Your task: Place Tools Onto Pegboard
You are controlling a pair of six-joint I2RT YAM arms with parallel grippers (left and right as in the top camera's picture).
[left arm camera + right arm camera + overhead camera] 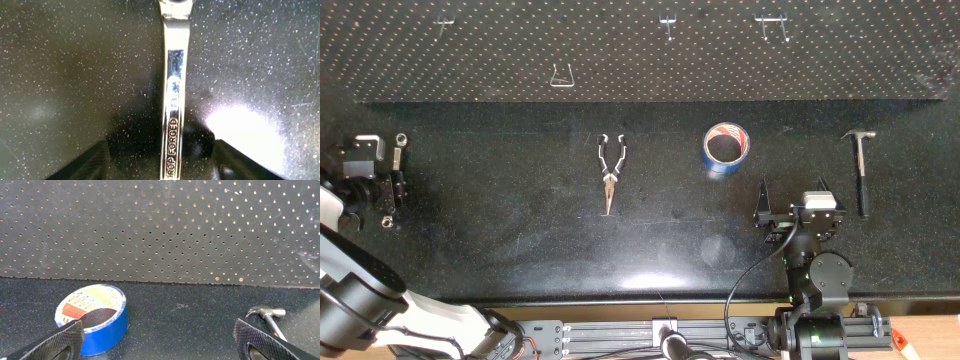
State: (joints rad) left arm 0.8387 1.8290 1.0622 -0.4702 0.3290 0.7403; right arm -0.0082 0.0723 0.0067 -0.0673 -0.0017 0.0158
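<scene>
Black speckled worktop (520, 240): carries all the tools. My two arm bases stand at its near edge.
My right gripper (157, 330): well above the worktop, right of centre, facing the pegboard. Fingers spread wide with nothing between them.
My left gripper (160, 150): at the far left of the worktop, pointing down at it. Fingers spread, one on each side of the wrench handle with a gap on both sides, so not pinching it.
Wrench (175, 75): bright steel, lying flat at the far left and running near to far. The handle sits centred between my left fingers and its head end lies beyond the fingertips.
Pliers (611, 172): needle-nose with pale handles, flat near the middle of the worktop. The nose points toward the near edge and the handles toward the pegboard, slightly apart.
Tape roll (95, 315): blue, lying flat just beyond my right gripper, on its left-finger side and not touching it.
Hammer (861, 170): claw hammer with a dark handle, flat at the right. The head points toward the pegboard, and it lies beside my right gripper but apart from it.
Pegboard (160, 230): dark perforated panel, upright along the far edge of the worktop.
Hooks (561, 77): metal, on the pegboard. One looped hook sits lower, left of centre, and three more are spaced along higher up.
</scene>
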